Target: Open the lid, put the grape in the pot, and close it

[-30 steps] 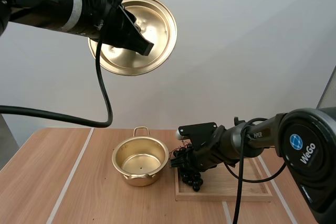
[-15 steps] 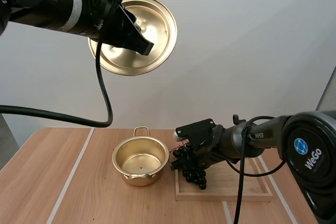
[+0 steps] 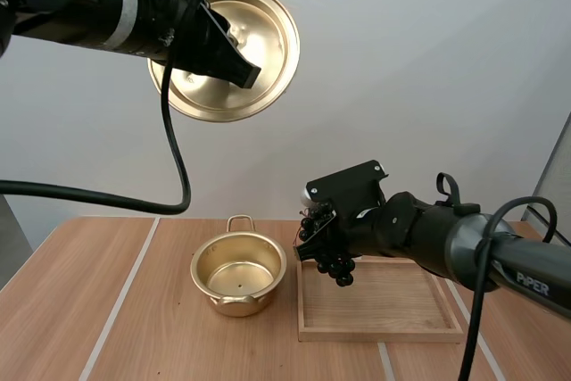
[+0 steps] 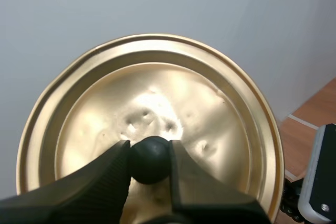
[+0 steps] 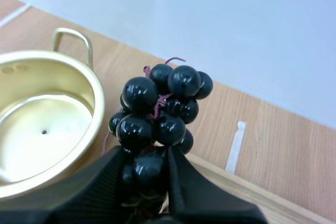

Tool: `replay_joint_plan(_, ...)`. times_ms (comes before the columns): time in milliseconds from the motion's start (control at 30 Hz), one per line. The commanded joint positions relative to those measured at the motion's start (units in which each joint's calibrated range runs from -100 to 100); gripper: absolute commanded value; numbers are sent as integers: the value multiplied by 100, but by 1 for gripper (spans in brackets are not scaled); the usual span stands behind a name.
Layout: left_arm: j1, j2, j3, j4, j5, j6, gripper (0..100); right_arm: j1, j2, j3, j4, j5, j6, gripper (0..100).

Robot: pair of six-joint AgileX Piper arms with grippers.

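Wood table (image 3: 89,301), glossy black grapes (image 5: 157,114), gold pot (image 3: 237,299), lid (image 3: 269,42)

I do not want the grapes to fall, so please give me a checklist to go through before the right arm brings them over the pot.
1. Pot open and empty: ok.
2. Lid held high and clear of the pot, left gripper shut on it: ok.
3. Right gripper shut on the grapes: ok.
4. Grapes lifted off the tray: ok.
5. Grapes over the pot: not ok; they hang beside its rim, above the tray's left edge.
6. Lowest grapes higher than the pot rim: cannot tell.
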Motion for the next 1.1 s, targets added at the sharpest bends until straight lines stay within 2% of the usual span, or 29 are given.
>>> replay_joint_plan(0, -19, -257, -58, -130, -839, -53, 0, -4, -260, 43, 7, 53, -77, 0)
replay_joint_plan(167, -19, -608, -58, -130, -1851, -53, 0, 173, -272, -203, -27, 491, -77, 0)
replay_joint_plan(233, -19, -740, -58, -130, -2162, -53, 0, 351, -272, -429, -27, 628, -77, 0)
replay_joint_plan(400, -19, -911, -58, -130, -2222, -53, 0, 780, -71, -1001, 57, 854, -77, 0)
replay_joint_plan(533, -19, -916, -58, -119, -2186, -53, 0, 1020, 487, -1413, 57, 892, -77, 0)
replay_joint_plan(833, -19, -916, -58, -96, -2188, -53, 0, 1048, 1806, -1977, 189, 876, -77, 0)
replay_joint_plan(1067, -19, -916, -58, -96, -2188, -53, 0, 1065, 2395, -2222, 233, 1006, -77, 0)
